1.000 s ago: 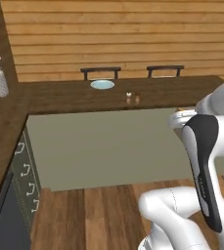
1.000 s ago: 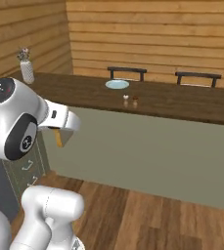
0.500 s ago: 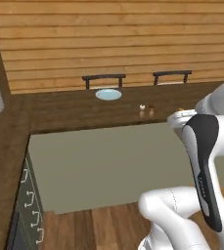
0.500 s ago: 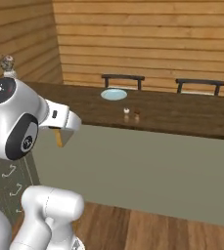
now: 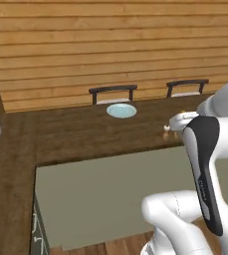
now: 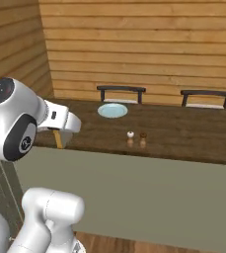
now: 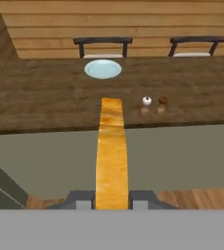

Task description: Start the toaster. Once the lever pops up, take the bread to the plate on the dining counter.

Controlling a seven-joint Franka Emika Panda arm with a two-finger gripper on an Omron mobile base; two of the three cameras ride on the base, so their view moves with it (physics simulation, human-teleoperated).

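Gripper (image 7: 111,201): jaws clamped on the bread (image 7: 111,155), held in the air short of the dining tabletop (image 7: 45,105). The slice was edge-on, long axis running from the jaws toward the far plate (image 7: 102,69).
Advice: carry high over the near edge, left of the two shakers (image 7: 154,105), and lower flat onto the plate.

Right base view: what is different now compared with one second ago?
The base has driven closer to the dining counter, so the plate and the two shakers look nearer; they did not move themselves. The tool stays shut on the bread. Nothing was released.
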